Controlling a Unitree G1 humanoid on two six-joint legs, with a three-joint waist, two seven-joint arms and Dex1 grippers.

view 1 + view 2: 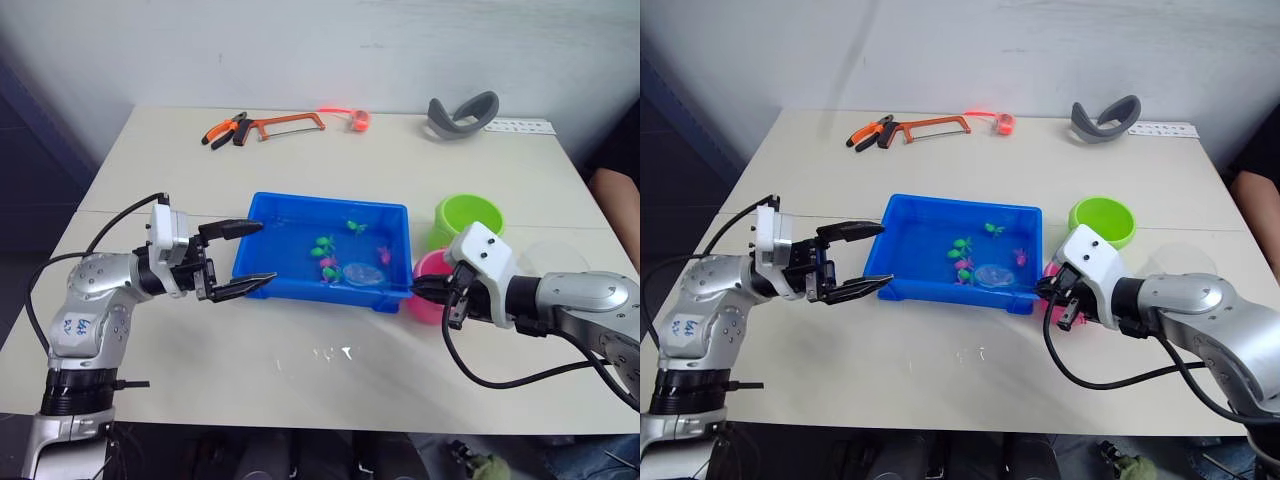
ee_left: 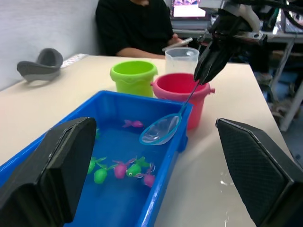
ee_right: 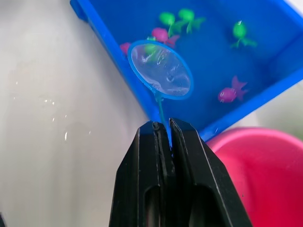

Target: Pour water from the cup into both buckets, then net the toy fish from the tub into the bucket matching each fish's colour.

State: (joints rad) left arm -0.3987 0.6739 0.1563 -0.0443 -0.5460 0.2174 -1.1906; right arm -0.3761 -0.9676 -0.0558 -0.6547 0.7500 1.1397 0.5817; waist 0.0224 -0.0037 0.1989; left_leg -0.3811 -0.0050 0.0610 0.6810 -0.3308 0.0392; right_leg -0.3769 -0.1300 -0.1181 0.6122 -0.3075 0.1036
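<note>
Your right gripper [image 3: 163, 130] is pinching the net's [image 3: 161, 69] thin handle, holding the hoop over the blue tub [image 1: 270, 215], probably just above the water, to reach the toy fish [image 1: 326, 262]. Your left gripper [image 1: 250, 255] is waiting spread wide in the air above and left of the tub. The pink bucket [image 2: 182, 87] and lime bucket [image 2: 133, 75] are sitting beside the tub.

No text, label, brand or number can be read. Small dark marks stand on the left arm's grey casing [image 1: 75, 325], too small to make out.
</note>
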